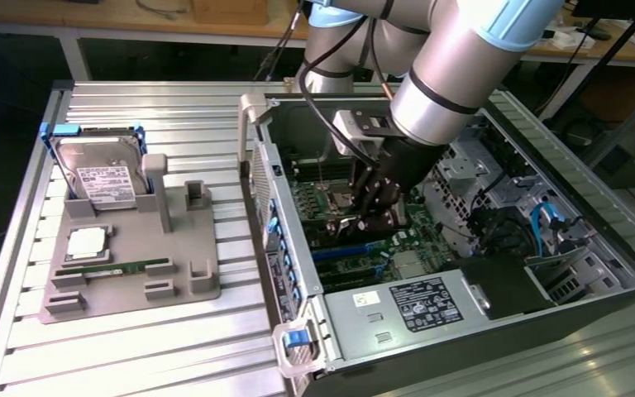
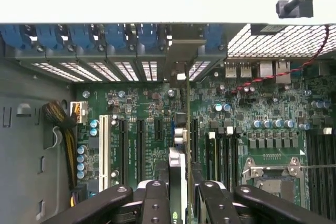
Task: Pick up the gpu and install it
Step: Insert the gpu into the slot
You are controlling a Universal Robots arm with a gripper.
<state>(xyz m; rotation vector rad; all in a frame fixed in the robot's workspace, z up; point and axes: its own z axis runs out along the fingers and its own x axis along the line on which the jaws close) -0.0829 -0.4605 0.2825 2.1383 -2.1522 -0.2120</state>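
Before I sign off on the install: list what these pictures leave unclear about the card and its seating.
Whether the gpu is seated in the motherboard: wrist view, the card is edge-on and hides its own connector.
Same contact, exterior view: the fingers and arm stand in front.
Where the fingers grip the card: wrist view, cut off by the frame edge.
Text on the hard drive label: exterior view, too small.

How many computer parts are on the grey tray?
3, all on the grey tray: the hard drive propped at the far end, the square chip in the middle, the green RAM stick nearest the camera. Nothing seems hidden.
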